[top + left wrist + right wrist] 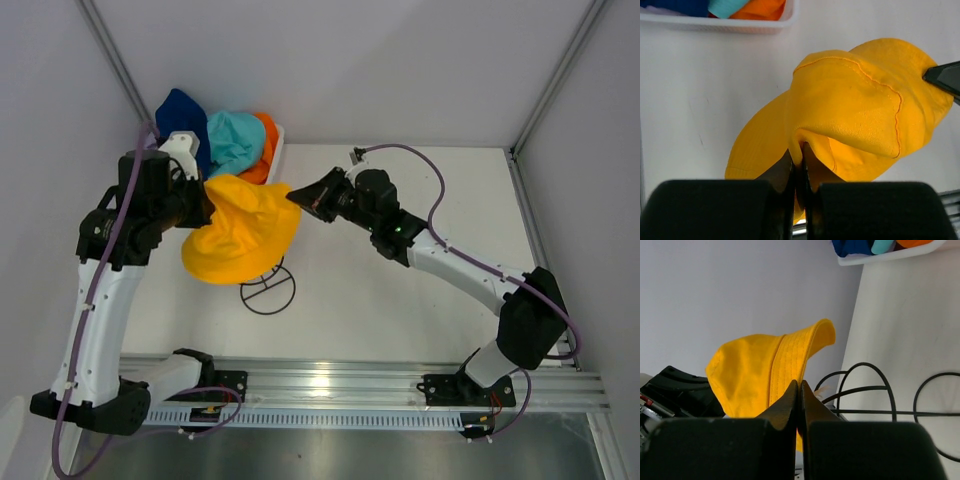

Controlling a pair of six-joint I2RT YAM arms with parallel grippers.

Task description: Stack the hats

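Note:
The yellow hat [242, 230] hangs in the air above the black wire stand [268, 288], held between both grippers. My left gripper [208, 200] is shut on its left brim; in the left wrist view the fabric [850, 110] is pinched between the jaws at the gripper [800, 150]. My right gripper [296, 197] is shut on the hat's right brim; in the right wrist view the hat [760, 370] hangs just past the closed gripper [800, 385]. The navy hat [185, 118], teal hat [235, 140] and orange hat [265, 150] lie in the basket. Lavender and red hats are hidden.
The white mesh basket [279, 140] stands at the back left by the wall. The wire stand also shows in the right wrist view [875, 395], below and right of the hat. Frame posts run along both back corners. A metal rail [380, 385] spans the near edge.

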